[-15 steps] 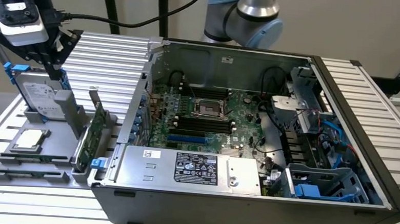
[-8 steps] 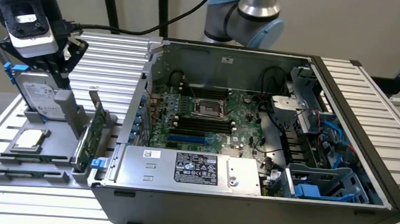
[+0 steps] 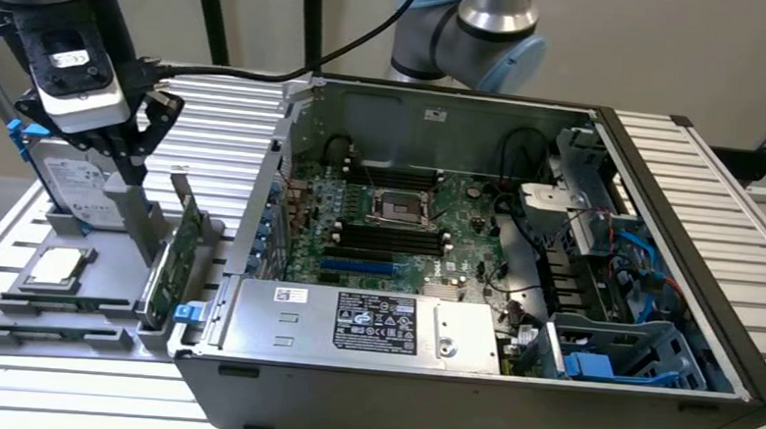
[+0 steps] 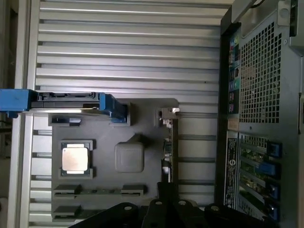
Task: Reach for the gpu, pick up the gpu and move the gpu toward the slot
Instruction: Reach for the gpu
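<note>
The gpu [image 3: 175,255] is a thin green card standing on edge in the grey fixture [image 3: 132,260], just outside the open computer case on the exterior view's left. In the wrist view the gpu [image 4: 168,151] shows as a dark blade with its silver bracket [image 4: 167,114] at one end. My gripper [image 3: 130,165] hangs over the fixture, above and to the exterior view's left of the card, apart from it and holding nothing. Its black body [image 4: 161,211] sits close to the card's end in the wrist view. A blue slot [image 3: 358,268] lies on the motherboard [image 3: 396,225].
A silver hard drive with blue rails [image 3: 77,184] stands in the fixture right beside my gripper. A square silver processor chip [image 3: 59,266] lies in a fixture pocket. The case wall [image 3: 272,209] rises between the card and the motherboard. A power supply [image 3: 364,327] fills the case's front.
</note>
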Action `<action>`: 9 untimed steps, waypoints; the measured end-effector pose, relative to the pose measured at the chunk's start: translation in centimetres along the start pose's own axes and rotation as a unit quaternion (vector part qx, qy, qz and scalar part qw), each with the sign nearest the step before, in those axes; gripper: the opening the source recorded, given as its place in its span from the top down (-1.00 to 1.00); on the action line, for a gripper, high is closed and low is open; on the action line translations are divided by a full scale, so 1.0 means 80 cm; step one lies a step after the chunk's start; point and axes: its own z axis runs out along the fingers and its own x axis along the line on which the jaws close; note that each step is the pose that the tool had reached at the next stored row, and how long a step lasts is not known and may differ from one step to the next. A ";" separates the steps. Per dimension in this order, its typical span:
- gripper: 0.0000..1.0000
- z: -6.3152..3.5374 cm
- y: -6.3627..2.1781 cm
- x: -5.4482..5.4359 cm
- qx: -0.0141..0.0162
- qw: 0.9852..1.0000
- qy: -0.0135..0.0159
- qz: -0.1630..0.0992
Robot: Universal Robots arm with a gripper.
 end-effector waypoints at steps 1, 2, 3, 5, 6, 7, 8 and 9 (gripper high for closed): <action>0.79 0.002 -0.003 -0.001 0.000 1.000 -0.001 0.000; 0.79 0.003 -0.005 -0.001 0.000 1.000 -0.001 0.000; 0.79 0.005 -0.008 -0.002 0.000 1.000 -0.002 0.000; 0.79 0.006 -0.013 -0.002 0.000 1.000 -0.003 0.000; 0.79 0.006 -0.013 -0.002 0.000 1.000 -0.003 0.000; 0.79 0.006 -0.013 -0.002 0.000 1.000 -0.003 0.000; 0.79 0.006 -0.013 -0.002 0.000 1.000 -0.003 0.000; 0.79 0.006 -0.013 -0.002 0.000 1.000 -0.003 0.000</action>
